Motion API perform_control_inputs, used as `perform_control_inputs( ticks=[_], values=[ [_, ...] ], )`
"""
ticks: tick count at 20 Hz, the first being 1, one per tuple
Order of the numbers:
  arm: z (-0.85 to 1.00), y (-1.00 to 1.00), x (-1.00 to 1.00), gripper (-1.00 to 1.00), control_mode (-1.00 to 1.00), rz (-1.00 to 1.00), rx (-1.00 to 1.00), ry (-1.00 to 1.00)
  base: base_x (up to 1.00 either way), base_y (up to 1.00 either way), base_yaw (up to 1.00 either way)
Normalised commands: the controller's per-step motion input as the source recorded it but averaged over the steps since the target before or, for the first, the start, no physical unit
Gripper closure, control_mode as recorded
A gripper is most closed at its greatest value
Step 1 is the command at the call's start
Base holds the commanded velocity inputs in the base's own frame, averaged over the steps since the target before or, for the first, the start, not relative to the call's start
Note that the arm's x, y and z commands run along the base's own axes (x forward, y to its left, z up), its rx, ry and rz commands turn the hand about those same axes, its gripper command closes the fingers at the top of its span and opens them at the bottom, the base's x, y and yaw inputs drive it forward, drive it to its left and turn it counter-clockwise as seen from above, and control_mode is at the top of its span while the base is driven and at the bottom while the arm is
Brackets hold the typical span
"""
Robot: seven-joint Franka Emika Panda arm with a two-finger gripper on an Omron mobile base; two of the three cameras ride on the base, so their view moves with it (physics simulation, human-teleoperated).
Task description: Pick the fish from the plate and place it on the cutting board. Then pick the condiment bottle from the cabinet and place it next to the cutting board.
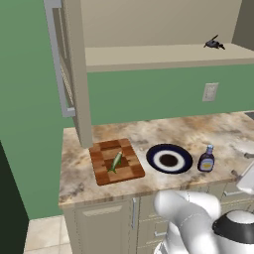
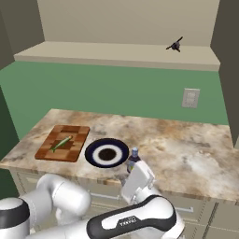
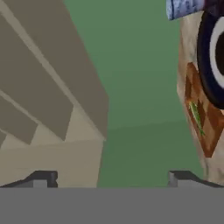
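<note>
The slender green fish (image 1: 116,161) (image 2: 60,143) (image 3: 196,116) lies on the checkered wooden cutting board (image 1: 106,171) (image 2: 74,149) (image 3: 212,127). Just right of the board sits the navy-rimmed plate (image 1: 169,150) (image 2: 107,142) (image 3: 204,57), which holds nothing. The dark condiment bottle (image 1: 206,159) (image 2: 134,161) stands upright on the counter right of the plate, and its blue-grey cap (image 3: 183,8) shows in the hand view. My gripper (image 2: 126,176) (image 3: 111,179) hovers low beside the bottle. It is open, with nothing between its fingertips (image 3: 41,178).
The beige cabinet shelf (image 1: 163,54) (image 2: 116,51) hangs over the counter and bears a small dark spiky object (image 1: 214,43) (image 2: 175,45). Its door (image 1: 59,59) stands open at the left. A wall outlet (image 1: 210,92) (image 2: 190,98) is on the green wall. Bare marbled counter (image 2: 186,149) stretches right.
</note>
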Motion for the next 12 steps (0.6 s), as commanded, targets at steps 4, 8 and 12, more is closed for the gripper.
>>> perform_control_inputs(
  ticks=[4,8,12],
  values=[
    [0.19,0.00,-0.33,-1.00,-1.00,-0.16,-0.57,-0.41,0.00,0.00,0.00],
    [0.19,0.00,-0.39,-1.00,-1.00,-0.19,-0.57,-0.44,0.00,0.00,0.00],
    [0.20,0.00,-0.34,-1.00,-1.00,-0.22,-0.55,-0.42,0.00,0.00,0.00]
  ],
)
